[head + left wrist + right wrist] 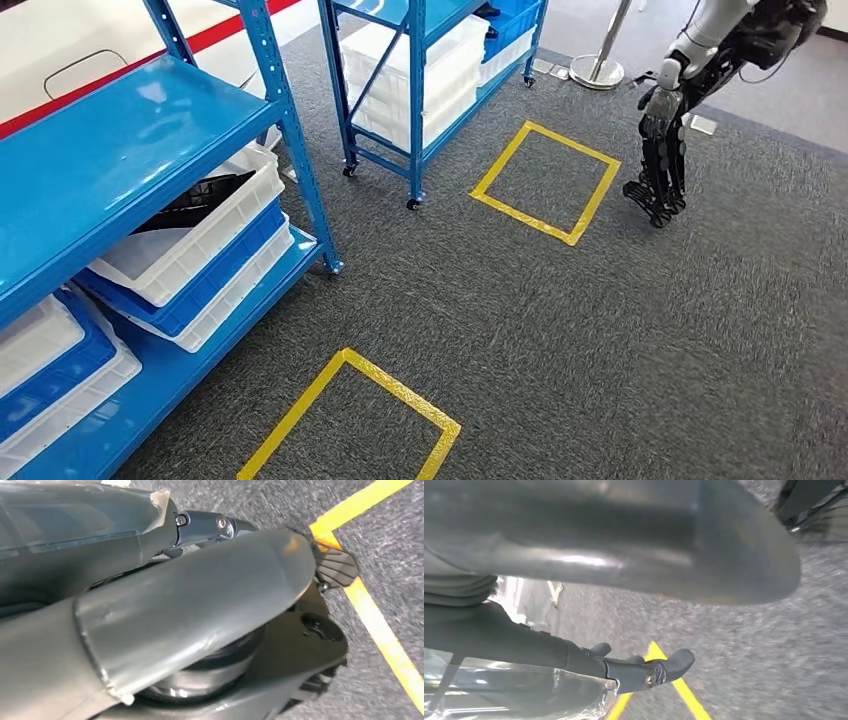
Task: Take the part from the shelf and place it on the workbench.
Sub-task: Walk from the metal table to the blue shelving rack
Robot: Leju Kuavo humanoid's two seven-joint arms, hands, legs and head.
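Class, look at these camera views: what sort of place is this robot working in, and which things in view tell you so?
Most likely a warehouse or factory training floor. Blue metal shelving on wheels holds stacked white and blue plastic bins, and yellow tape squares mark spots on the grey carpet. The robot's right hand hangs in view.

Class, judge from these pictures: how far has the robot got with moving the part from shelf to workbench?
Done: nothing I can confirm; a black part lies in a white bin on the shelf. In hand: nothing; the right hand hangs over the carpet, empty. Left: probably the grasp, the carry and the placing.
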